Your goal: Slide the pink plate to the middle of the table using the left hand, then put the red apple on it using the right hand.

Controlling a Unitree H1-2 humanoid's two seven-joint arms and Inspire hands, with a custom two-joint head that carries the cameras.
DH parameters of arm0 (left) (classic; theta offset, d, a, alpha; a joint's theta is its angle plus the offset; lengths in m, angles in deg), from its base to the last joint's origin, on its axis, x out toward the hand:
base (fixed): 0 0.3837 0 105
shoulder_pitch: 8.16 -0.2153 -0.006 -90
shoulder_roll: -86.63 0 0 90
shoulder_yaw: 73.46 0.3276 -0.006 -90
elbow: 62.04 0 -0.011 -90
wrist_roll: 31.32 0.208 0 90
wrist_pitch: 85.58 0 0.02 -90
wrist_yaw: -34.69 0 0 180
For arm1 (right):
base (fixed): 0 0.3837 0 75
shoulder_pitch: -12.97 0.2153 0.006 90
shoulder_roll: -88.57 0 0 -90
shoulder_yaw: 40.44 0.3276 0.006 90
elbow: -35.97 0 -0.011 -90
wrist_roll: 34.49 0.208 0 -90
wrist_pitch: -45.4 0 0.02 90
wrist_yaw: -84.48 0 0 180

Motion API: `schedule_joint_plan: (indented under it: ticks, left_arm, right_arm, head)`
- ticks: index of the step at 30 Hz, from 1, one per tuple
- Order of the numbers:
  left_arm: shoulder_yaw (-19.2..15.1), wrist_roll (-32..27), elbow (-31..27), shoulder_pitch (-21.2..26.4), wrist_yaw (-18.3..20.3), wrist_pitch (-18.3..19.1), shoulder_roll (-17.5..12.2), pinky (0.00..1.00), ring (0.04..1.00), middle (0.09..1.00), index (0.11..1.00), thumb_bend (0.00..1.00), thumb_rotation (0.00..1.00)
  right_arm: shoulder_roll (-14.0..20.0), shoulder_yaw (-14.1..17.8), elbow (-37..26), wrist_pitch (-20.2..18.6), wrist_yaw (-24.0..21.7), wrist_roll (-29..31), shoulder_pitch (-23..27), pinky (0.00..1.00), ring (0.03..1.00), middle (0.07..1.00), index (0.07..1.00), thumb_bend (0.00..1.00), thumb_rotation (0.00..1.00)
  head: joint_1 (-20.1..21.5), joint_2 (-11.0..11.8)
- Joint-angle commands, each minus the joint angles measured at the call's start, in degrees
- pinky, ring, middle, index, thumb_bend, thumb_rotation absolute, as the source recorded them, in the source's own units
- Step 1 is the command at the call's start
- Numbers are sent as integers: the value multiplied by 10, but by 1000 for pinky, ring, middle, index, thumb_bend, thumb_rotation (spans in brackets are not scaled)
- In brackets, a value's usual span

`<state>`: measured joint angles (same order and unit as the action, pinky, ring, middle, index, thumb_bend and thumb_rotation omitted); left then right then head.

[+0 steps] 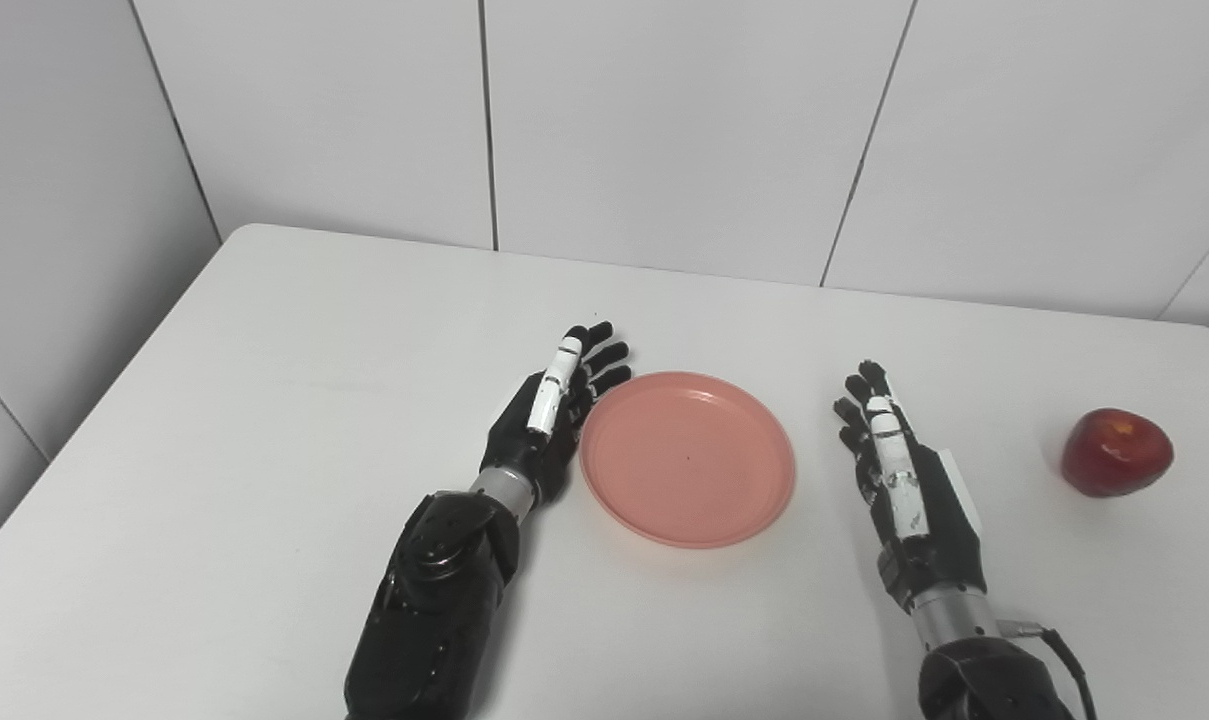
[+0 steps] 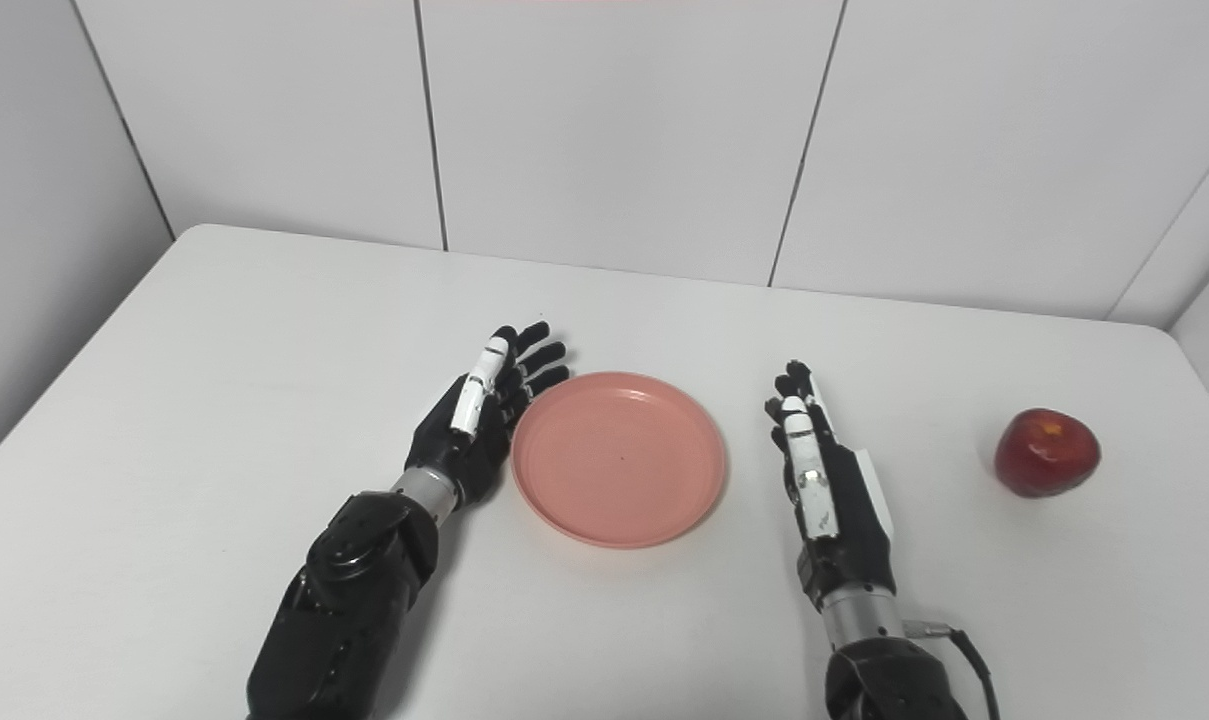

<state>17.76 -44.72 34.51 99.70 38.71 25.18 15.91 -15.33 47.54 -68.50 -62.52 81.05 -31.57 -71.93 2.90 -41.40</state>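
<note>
The pink plate (image 1: pixel 687 457) lies flat near the middle of the white table (image 1: pixel 264 400), with nothing on it. My left hand (image 1: pixel 554 415) rests on edge against the plate's left rim, fingers straight and apart, open. My right hand (image 1: pixel 899 470) stands on edge a short way right of the plate, open and holding nothing. The red apple (image 1: pixel 1116 451) sits upright far to the right, well apart from the right hand.
White tiled walls (image 1: pixel 664 130) close off the table's far side and left side. The table's right corner lies just beyond the apple. A cable (image 1: pixel 1064 650) runs from my right wrist.
</note>
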Motion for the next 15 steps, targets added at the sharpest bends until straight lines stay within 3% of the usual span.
schedule_joint_plan:
  ticks: [1,6,15]
  left_arm:
    - [-3,-4,-3,-2,5,-4,5,894,902,907,894,364,1000]
    - [-6,-5,4,-5,11,-12,2,904,913,916,902,372,1000]
    - [-16,-2,26,-3,22,-31,2,904,912,915,903,382,1000]
  right_arm:
    - [3,2,-17,-11,1,-3,26,1000,969,975,975,214,1000]
    - [6,11,-23,-3,3,1,33,1000,969,973,975,249,1000]
    - [25,30,-61,-28,6,-2,61,1000,961,969,975,335,1000]
  head:
    - [7,1]
    - [29,4]
    - [54,17]
